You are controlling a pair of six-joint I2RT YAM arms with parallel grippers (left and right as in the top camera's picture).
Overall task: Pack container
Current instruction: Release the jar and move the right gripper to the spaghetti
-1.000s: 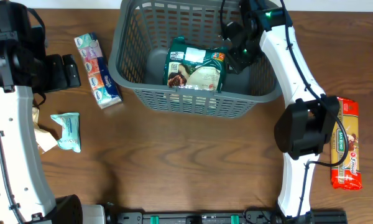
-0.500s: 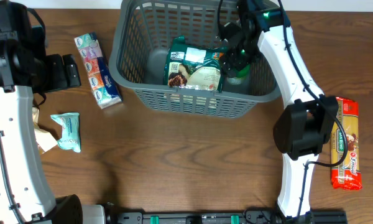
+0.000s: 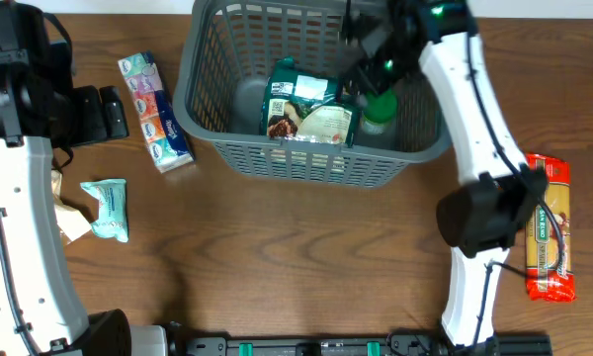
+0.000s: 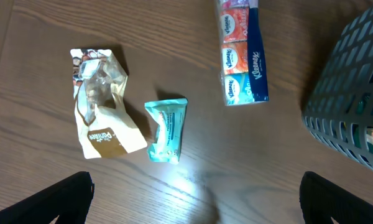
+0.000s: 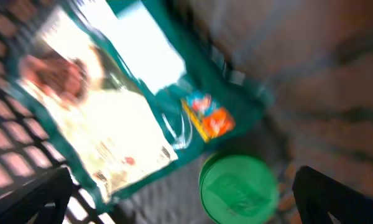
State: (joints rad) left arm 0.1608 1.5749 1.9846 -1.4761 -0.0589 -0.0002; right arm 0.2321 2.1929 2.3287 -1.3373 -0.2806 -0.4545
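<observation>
The dark grey slotted container stands at the top middle of the table. Inside it lie a green and white food bag and a green-lidded bottle to its right. My right gripper hangs open and empty above the container's right part. In the blurred right wrist view the bag and the green lid lie below the spread fingers. My left gripper is open and empty at the left, above the small packs left of the container. The container's corner shows at the right of the left wrist view.
A Kleenex tissue strip, a teal wipes pack and a brown snack bag lie left of the container. A red pasta packet lies at the right, beside the right arm's base.
My right gripper has let go of the green-lidded bottle inside the container and has risen up and back from it. The left arm has not moved.
</observation>
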